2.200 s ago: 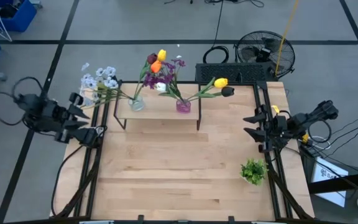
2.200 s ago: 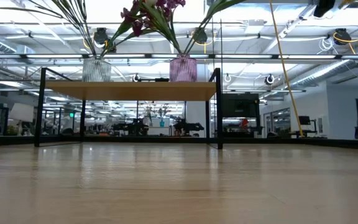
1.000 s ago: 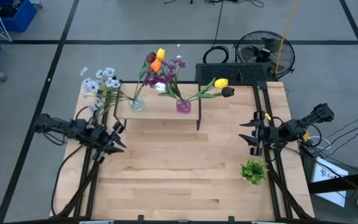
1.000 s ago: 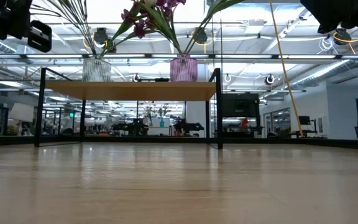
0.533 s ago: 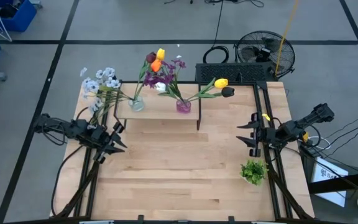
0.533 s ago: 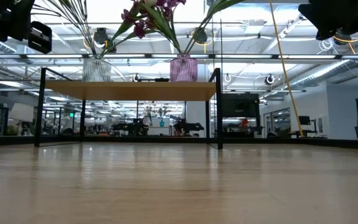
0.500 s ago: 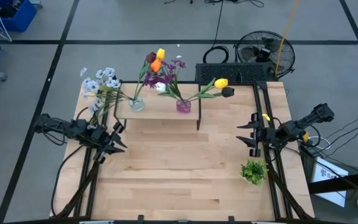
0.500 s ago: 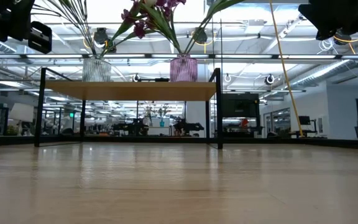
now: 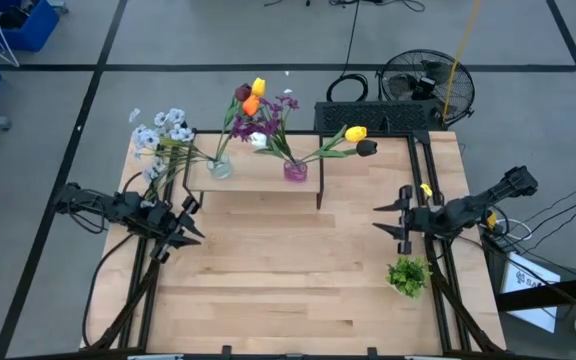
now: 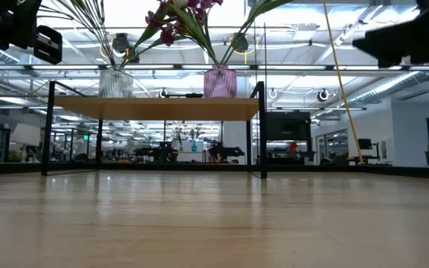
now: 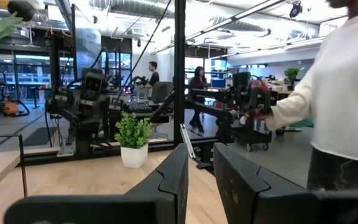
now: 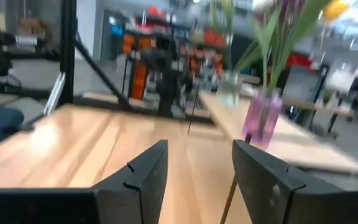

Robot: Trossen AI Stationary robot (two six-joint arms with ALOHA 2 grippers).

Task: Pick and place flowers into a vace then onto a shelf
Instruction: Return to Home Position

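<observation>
The shelf [image 9: 253, 182] stands at the table's far edge on thin black legs. On it stand a clear vase [image 9: 220, 167] and a pink vase [image 9: 295, 171], seen from the side in the low view as the clear vase [image 10: 115, 83] and the pink vase [image 10: 219, 82]. The flowers [image 9: 253, 98] stand with their stems in these vases; pale sprays [image 9: 158, 130] lean left, and yellow and dark tulips [image 9: 356, 138] lean right. My left gripper [image 9: 190, 222] hovers open near the table's left edge. My right gripper [image 9: 385, 220] hovers open near the right edge, its fingers pointing toward the pink vase [image 12: 261, 118].
A short leafy green tuft [image 9: 408, 275] in a white pot stands near the table's right edge, just on the near side of my right gripper; it also shows in the left wrist view [image 11: 133, 134]. A fan [image 9: 428, 90] sits beyond the far edge. A person's white sleeve [image 11: 334, 93] shows beside the table.
My right gripper has moved a short way toward the table's left, in over the tabletop, staying open. The flowers, vases and shelf have kept still.
</observation>
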